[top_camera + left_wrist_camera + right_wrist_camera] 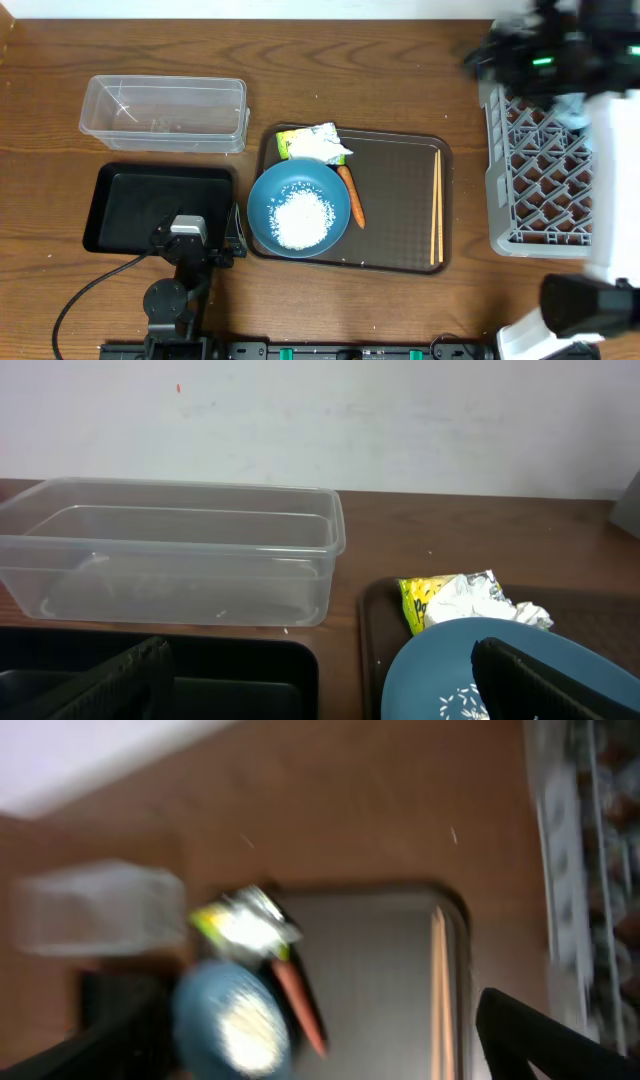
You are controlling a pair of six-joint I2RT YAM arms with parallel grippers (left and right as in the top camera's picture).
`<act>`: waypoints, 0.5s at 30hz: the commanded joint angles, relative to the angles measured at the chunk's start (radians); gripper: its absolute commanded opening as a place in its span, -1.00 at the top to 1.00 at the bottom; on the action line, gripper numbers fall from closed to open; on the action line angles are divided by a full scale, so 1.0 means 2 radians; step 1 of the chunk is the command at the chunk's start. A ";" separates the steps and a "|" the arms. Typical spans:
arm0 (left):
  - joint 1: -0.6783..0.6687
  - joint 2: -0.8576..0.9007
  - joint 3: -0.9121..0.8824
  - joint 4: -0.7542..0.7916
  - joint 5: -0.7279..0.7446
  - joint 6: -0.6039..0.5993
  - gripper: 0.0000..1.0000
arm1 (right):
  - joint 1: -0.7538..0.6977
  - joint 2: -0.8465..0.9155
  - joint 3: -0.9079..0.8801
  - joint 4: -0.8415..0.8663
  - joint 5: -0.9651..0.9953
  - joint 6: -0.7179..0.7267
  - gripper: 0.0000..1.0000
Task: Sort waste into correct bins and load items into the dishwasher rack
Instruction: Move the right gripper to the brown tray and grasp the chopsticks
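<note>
Our right arm (610,150) looms largest in the overhead view, a white link crossing the grey dishwasher rack (535,190) at the right end of the counter (400,80), with its dark wrist blurred above the rack's far corner. Its wrist camera is blurred too, but we can see the right fingers (545,1040) spread wide with nothing between them, high over the brown tray (400,160). Our left fingers (545,675) are likewise spread and empty. They hover over the near right corner of the black tray (130,205), facing the clear container (165,113) just behind it. On the brown tray, the blue bowl (298,207) fills the left end and holds a heap of white rice (303,218). The carrot (351,196) lies against the bowl's right rim, the crumpled wrapper (315,144) touches its far rim, and the chopsticks (437,205) lie together along the tray's right edge. We cannot tell what sits in the rack beneath the arm.
</note>
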 commanded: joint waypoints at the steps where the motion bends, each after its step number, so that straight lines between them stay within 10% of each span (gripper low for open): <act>1: -0.002 -0.003 -0.010 -0.013 0.007 0.002 -0.96 | 0.070 0.034 -0.008 -0.027 0.222 0.090 -0.93; 8: -0.002 -0.003 -0.010 -0.013 0.007 0.002 -0.95 | 0.140 0.109 -0.056 -0.033 0.267 0.175 -0.93; 15: -0.002 -0.003 -0.010 -0.013 0.007 0.002 -0.96 | 0.130 0.127 -0.122 0.001 0.165 0.103 -0.90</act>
